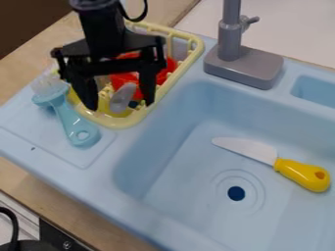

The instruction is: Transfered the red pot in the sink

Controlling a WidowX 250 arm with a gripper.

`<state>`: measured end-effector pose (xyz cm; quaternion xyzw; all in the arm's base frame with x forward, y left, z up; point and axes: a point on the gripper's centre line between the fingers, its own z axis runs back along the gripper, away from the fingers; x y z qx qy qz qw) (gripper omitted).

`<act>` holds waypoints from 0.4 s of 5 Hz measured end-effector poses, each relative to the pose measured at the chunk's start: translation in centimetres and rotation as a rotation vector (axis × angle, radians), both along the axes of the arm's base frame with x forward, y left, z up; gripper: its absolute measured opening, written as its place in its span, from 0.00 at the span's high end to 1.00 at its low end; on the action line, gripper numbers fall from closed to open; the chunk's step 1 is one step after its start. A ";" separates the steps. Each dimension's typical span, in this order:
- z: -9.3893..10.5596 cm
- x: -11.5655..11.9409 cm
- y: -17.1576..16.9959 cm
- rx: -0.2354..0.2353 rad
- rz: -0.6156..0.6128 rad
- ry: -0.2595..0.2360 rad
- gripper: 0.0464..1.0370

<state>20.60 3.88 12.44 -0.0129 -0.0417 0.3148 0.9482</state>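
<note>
Gripper (122, 106) at upper left, fingers wide apart over red pot (120, 80) in yellow rack (118, 121), seemingly nothing in grasp.

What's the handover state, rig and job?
Gripper: over the yellow dish rack, jaws apart, one on each side of a grey rounded piece; can't tell if anything touches.
Pot: red piece under the gripper, in the rack, partly hidden; looks like the pot.
Done: no transfer; sink holds a yellow-handled knife, no pot.
Left: grip pot, lift, set in sink, release.
</note>
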 end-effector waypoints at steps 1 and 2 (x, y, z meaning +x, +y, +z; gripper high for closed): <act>-0.3 0.2 -0.1 -0.002 0.013 -0.002 0.04; -0.6 0.2 -0.3 -0.005 0.025 0.001 0.09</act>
